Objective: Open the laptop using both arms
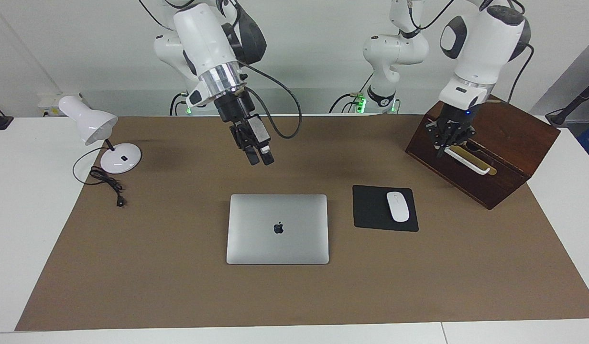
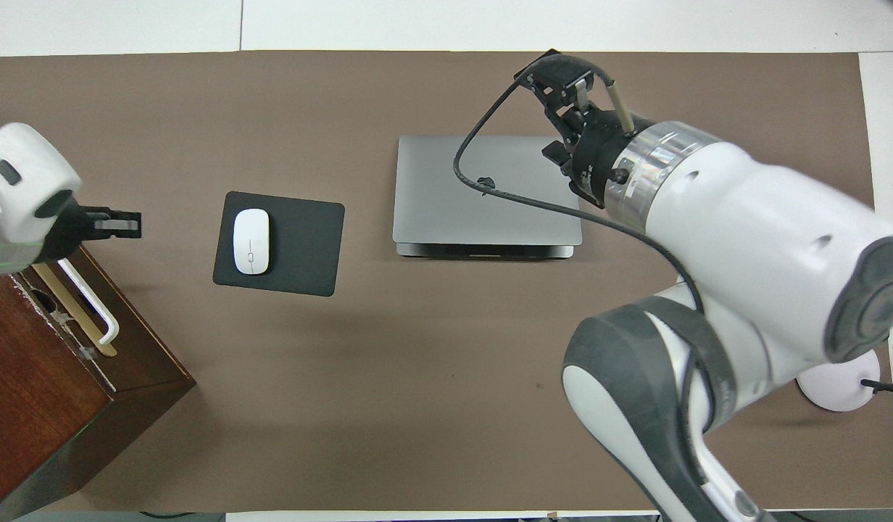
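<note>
The silver-grey laptop (image 1: 278,228) lies closed on the brown mat at the table's middle, its dark apple logo facing up; it also shows in the overhead view (image 2: 483,188). My right gripper (image 1: 260,160) hangs in the air high above the laptop, tilted and touching nothing. In the overhead view it (image 2: 573,87) covers the laptop's corner. My left gripper (image 1: 445,150) is in the air over the mat beside the wooden box (image 1: 485,148), away from the laptop, and also shows in the overhead view (image 2: 117,223).
A black mousepad (image 1: 373,210) with a white mouse (image 1: 398,206) lies beside the laptop toward the left arm's end. The wooden box stands at that end. A white desk lamp (image 1: 91,125) with its black cord (image 1: 105,184) stands at the right arm's end.
</note>
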You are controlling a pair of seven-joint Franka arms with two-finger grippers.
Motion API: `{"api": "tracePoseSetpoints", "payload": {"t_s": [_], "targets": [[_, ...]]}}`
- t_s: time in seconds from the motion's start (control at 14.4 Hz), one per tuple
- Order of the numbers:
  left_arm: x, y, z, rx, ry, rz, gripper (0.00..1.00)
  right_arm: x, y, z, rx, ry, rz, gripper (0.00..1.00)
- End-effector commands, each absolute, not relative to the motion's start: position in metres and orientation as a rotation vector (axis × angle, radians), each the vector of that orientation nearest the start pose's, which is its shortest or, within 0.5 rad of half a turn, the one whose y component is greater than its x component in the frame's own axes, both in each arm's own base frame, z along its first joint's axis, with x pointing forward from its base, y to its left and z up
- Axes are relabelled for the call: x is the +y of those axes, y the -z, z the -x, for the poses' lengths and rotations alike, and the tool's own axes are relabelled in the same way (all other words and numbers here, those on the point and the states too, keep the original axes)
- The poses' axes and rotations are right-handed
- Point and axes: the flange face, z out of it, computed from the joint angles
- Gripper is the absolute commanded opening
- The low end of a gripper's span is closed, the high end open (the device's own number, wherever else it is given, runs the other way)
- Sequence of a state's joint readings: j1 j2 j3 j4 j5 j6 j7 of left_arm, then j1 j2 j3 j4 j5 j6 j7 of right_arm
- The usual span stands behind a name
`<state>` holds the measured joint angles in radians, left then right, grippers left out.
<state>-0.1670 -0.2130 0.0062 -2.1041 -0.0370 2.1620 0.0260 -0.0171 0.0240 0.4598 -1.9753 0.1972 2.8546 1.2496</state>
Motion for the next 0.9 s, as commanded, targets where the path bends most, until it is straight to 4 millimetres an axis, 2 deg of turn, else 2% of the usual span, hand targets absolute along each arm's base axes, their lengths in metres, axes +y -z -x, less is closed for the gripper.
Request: {"api": "tracePoseSetpoints", "payload": {"t_s": [0.0,0.14,0.28,0.49,0.62,0.83], "targets": [[-0.103,-0.507,-0.455,0.307,0.564,3.165,0.0,0.246,-0.535,-0.541,1.138,0.586,2.026,1.0],[-0.117,-0.485,-0.434,0.351,0.623,3.164,0.0,0.249,-0.519,-0.529,1.15,0.602,1.98,1.0],[-0.136,-0.473,-0.415,0.379,0.681,3.17,0.0,0.254,-0.513,-0.518,1.186,0.58,1.954,1.0],[-0.166,-0.462,-0.4,0.491,0.731,3.165,0.0,0.26,-0.5,-0.493,1.225,0.557,1.942,1.0],[-0.182,-0.444,-0.39,0.557,0.813,3.153,0.0,0.261,-0.493,-0.48,1.257,0.539,1.947,1.0],[-0.197,-0.423,-0.384,0.605,0.871,3.144,0.0,0.276,-0.485,-0.466,1.279,0.496,1.935,1.0]]}}
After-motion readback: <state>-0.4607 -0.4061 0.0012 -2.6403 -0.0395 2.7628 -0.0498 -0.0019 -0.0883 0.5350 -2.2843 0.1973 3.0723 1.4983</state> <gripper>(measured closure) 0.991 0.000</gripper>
